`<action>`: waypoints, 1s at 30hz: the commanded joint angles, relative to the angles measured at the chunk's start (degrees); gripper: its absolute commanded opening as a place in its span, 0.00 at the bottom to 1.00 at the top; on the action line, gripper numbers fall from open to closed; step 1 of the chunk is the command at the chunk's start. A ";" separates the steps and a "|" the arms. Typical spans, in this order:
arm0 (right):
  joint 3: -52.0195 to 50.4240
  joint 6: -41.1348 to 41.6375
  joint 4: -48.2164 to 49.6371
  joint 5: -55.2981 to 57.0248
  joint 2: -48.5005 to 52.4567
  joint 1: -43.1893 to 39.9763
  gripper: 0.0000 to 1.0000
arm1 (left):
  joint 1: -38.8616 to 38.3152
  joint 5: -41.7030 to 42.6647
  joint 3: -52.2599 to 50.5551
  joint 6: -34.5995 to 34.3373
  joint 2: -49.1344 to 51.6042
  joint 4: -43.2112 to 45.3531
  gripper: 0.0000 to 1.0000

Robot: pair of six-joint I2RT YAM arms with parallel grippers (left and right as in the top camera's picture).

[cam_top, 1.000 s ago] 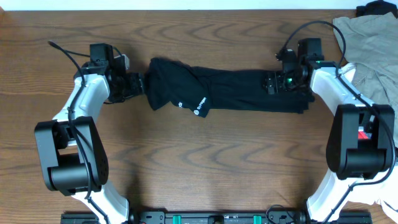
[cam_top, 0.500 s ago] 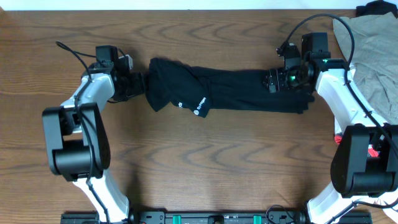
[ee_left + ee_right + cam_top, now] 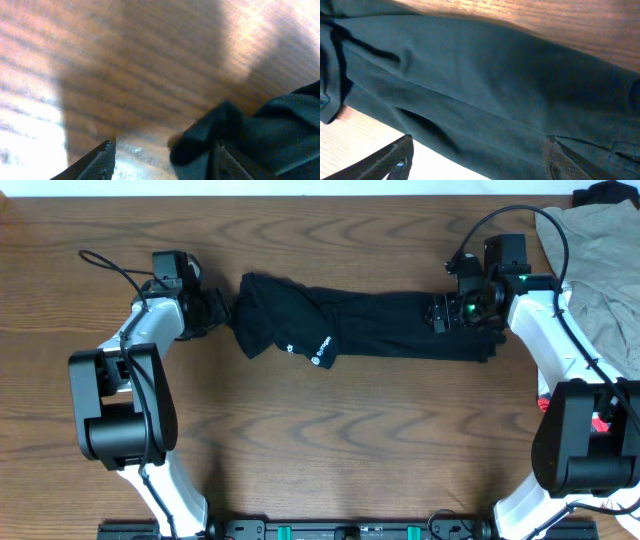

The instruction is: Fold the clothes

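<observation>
The black garment (image 3: 380,325) lies stretched out in a long band from left to right across the far half of the wooden surface (image 3: 330,460), its white logo (image 3: 318,360) on the near edge toward the left end, and a khaki garment (image 3: 600,260) is heaped apart from it at the far right corner. The left tool (image 3: 222,315) sits at the band's left end. In its wrist view the left tool (image 3: 164,147) stands wide, with a bunched corner of the black garment (image 3: 280,130) reaching in between the fingers but not pinched. The right tool (image 3: 437,313) hovers over the right end. Its wrist view shows the right tool (image 3: 479,145) spread wide above the creased black garment (image 3: 470,75), gripping nothing. The fabric looks soft, light and limp: it will sag and drape from wherever it is lifted, and the layers already lying over one another may slide apart. A sound hold would probably be at each end, pinching every layer together close to the edge or a seam, so the band lifts evenly. Taking only the top layer risks dragging the rest into a twist. The wood seems smooth enough for the cloth to slip along it if pulled.
</observation>
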 commanded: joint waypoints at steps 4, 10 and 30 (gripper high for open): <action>0.79 -0.61 -0.39 0.66 -0.48 0.15 0.80 | -1.79 -0.98 0.22 -2.99 1.07 -3.54 0.64; 0.81 -0.61 -1.53 0.66 -0.48 0.15 0.78 | -3.85 -0.98 0.07 -3.08 2.14 -3.67 0.49; 0.79 -0.63 -2.71 0.68 -0.48 0.13 0.75 | -2.19 1.68 0.13 -9.03 -11.21 -37.18 0.06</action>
